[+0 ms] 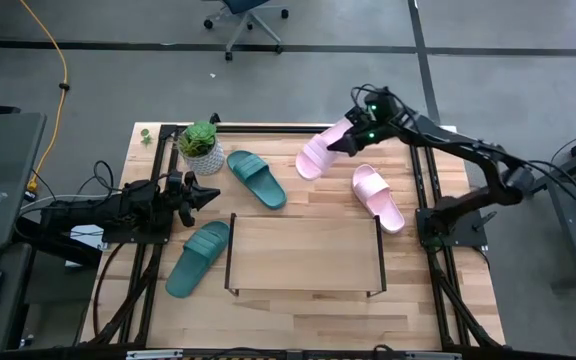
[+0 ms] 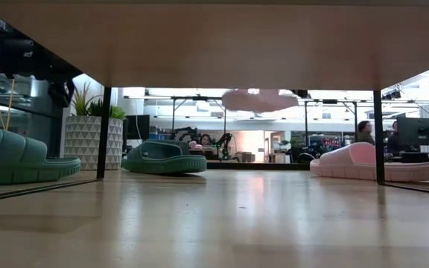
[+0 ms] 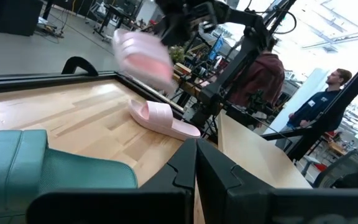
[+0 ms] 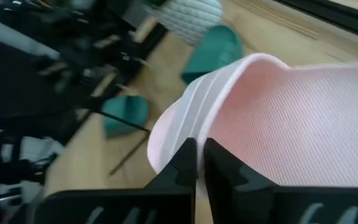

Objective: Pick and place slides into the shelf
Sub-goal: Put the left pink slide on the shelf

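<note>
Right gripper fingers clamped on raised pink slide | to be carried level over shelf | left gripper fingers together, parked.

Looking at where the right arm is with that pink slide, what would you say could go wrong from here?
1. The right end effector is shut on the raised pale pink rubber slide, apparently only at one side; it may swing or slip out.
2. On the way to the low black wire-frame shelf with its light wood surface, it passes near the second pale pink slide and could knock it.
3. The left end effector, shut, waits beside the shelf between two teal green slides, crowding that end.
</note>
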You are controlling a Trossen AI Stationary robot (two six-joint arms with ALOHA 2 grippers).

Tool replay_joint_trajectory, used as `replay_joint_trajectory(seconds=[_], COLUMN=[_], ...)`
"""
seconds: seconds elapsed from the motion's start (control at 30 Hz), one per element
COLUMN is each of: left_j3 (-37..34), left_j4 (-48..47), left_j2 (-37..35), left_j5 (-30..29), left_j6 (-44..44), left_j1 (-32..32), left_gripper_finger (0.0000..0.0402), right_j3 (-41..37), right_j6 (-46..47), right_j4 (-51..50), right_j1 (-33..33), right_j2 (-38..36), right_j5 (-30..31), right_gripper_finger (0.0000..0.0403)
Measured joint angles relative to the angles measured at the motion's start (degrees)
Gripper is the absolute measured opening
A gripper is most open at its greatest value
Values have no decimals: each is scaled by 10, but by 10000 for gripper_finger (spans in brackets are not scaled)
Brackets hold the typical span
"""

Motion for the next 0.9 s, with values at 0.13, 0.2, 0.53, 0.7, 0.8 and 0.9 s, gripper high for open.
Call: replay_joint_trajectory(seconds=[0.13,0.2,0.53,0.7,0.8,0.9], left_j3=[0,0,0,0,0,0], left_j4=[0,0,0,0,0,0], left_j2=[0,0,0,0,0,0], left_j5=[0,0,0,0,0,0], left_j6=[0,0,0,0,0,0], left_j1=[0,0,0,0,0,0], left_gripper_finger=[1,1,1,1,1,1], right_j3=[0,0,0,0,0,0], right_j6=[19,30,70,54,46,45], right_j4=[0,1,-10,-57,-87,-90], right_j1=[4,9,81,143,182,222], right_j2=[-41,-58,-88,-88,-88,-88], right_j5=[-32,-52,-144,-151,-141,-128], right_gripper_finger=[0,0,0,0,0,0])
